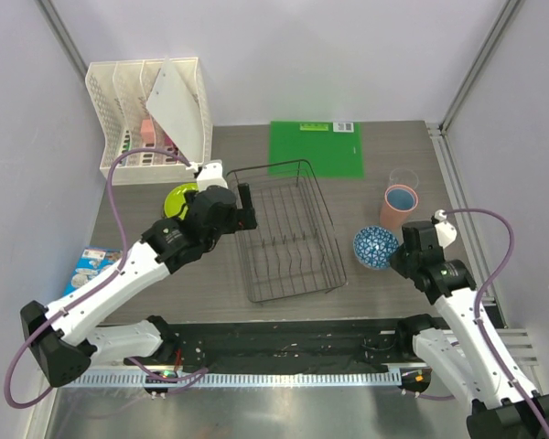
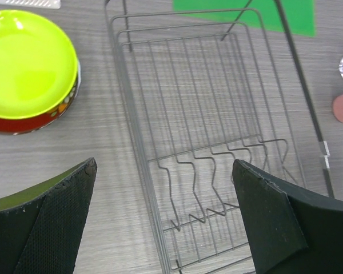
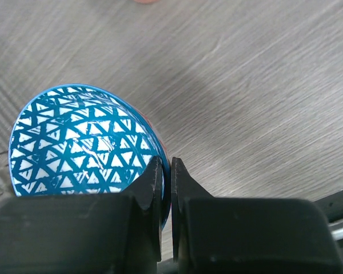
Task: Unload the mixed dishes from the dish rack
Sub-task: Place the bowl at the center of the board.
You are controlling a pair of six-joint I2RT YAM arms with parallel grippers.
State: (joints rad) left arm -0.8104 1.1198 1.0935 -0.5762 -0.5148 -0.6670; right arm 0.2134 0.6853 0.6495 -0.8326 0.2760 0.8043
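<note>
The dark wire dish rack [image 1: 284, 229] stands mid-table with no dishes in it; it also shows in the left wrist view [image 2: 217, 108]. My left gripper [image 1: 245, 207] is open and empty over the rack's left edge [image 2: 163, 165]. My right gripper [image 1: 396, 252] is shut on the right rim of the blue-and-white bowl [image 1: 373, 246], right of the rack [image 3: 167, 171]; the bowl [image 3: 80, 142] fills that view's left. The yellow-green plate [image 2: 28, 63] lies on the dark red plate [image 2: 23, 123], left of the rack. The pink cup [image 1: 400, 207] and glass tumbler [image 1: 403, 176] stand at right.
The white board [image 1: 178, 105] leans in the white lattice organizer [image 1: 119, 110] at the back left. A green mat [image 1: 316, 151] lies behind the rack. A small packet [image 1: 91, 265] lies at the table's left edge.
</note>
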